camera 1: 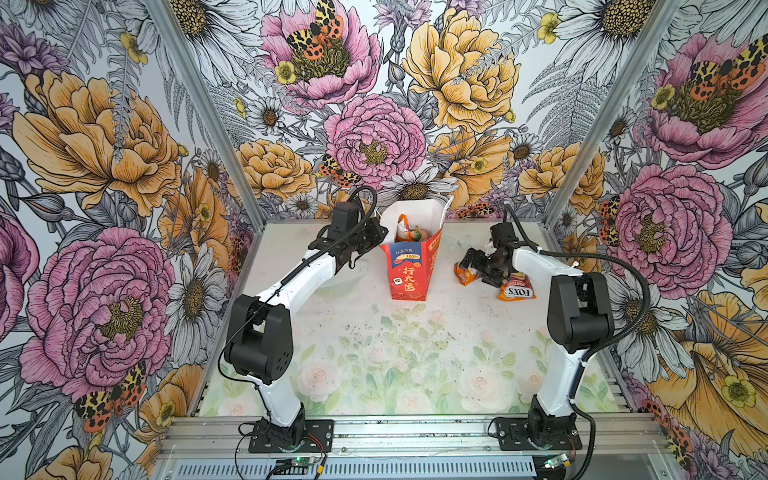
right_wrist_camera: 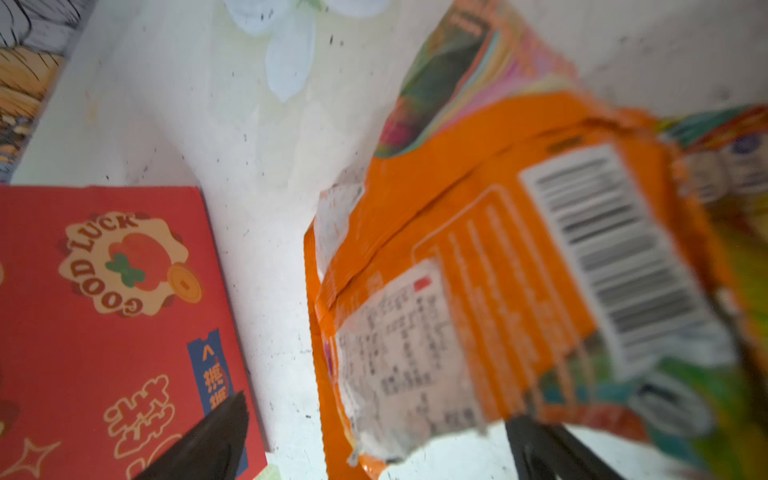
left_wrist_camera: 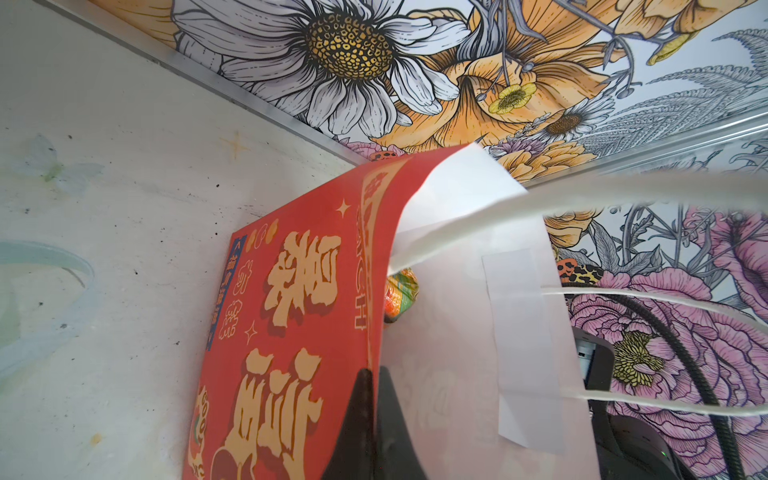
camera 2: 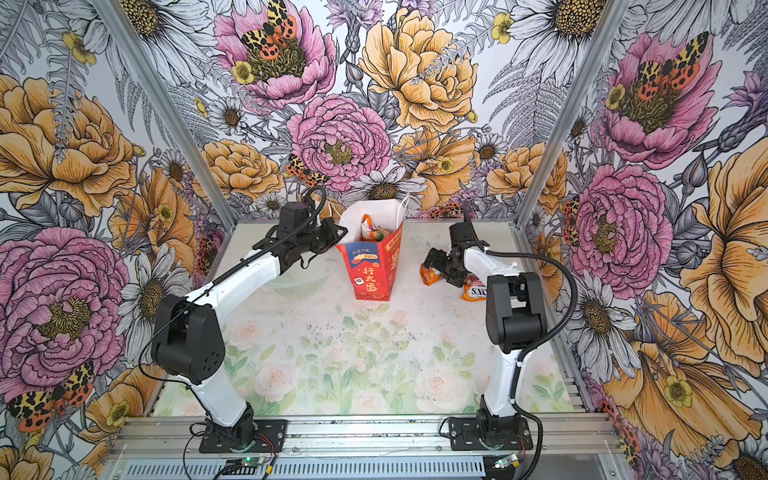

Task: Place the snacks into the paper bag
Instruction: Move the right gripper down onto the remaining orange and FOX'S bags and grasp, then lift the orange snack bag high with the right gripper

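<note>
Packing under way: the bag [camera 1: 409, 270] stands upright at mid-table, toward the far side. Its mouth is open and at least one snack [camera 1: 405, 232] is already inside, orange and green showing above the rim. The left gripper [left_wrist_camera: 371, 415] is clamped on the bag's left wall near the top, apparently to steady it and hold the mouth open. Right of the bag, at least two snacks lie on the table [camera 1: 374, 332]: an orange packet [camera 1: 466, 273] and, nearer and further right, a FOX'S packet [camera 1: 516, 291]. The right gripper [camera 1: 478, 266] hovers low over the orange packet, jaws spread wide and holding nothing. Its wrist view shows that packet between the fingers, barcode side up, with a multicoloured wrapper [right_wrist_camera: 449, 75] just beyond. The job looks perhaps half done, with the orange packet likely next to be picked up. The table is a pale rose-print sheet, scuffed and speckled with dark marks. Bold wallpaper [camera 1: 104, 145] of peonies, daisies and moths covers three walls, and aluminium rails [camera 1: 415, 432] carry both arm bases at the near edge
</note>
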